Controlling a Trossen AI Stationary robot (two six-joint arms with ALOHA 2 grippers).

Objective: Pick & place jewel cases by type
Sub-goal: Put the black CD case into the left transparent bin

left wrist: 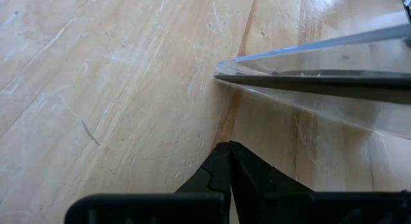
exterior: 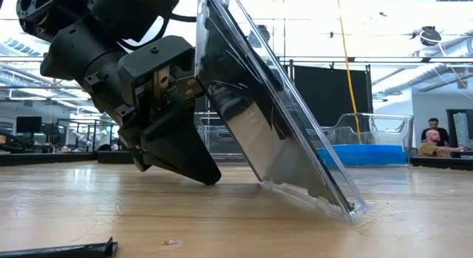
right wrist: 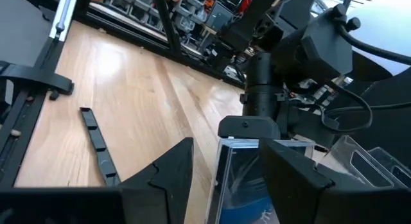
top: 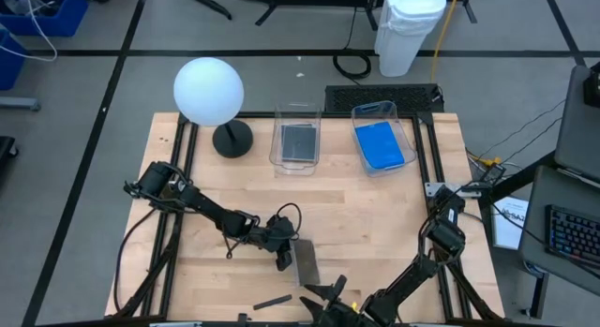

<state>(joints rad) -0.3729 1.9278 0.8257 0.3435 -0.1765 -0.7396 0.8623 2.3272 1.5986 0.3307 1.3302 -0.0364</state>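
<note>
High view: two clear tubs at the table's far side, left tub (top: 296, 140) with dark grey cases (top: 299, 141) stacked (count not readable from above), right tub (top: 383, 136) with blue cases (top: 382, 144) (also can't count the stack). One more dark case (top: 306, 263) sits loose near the front edge, between the two grippers. Left gripper (top: 283, 262) is just beside its left edge, right gripper (top: 326, 292) at its near end; a small dark stick (top: 272, 301) lies on the wood (top: 375, 215) to the front-left. White globe lamp (top: 209, 90) at the far left. Low view: shows what overhead can't, the case (exterior: 273, 117) is tilted steeply, one edge on the table, the other raised, with the left gripper (exterior: 177, 165) tip down right beside it, fingers clenched on nothing. Left wrist view: fingertips (left wrist: 221, 163) pressed together on bare wood, the case's edge (left wrist: 308, 73) close ahead, not touching. Right wrist view: the upright case is ahead of the right gripper's open fingers (right wrist: 170, 166), partly hidden behind the right one.
</note>
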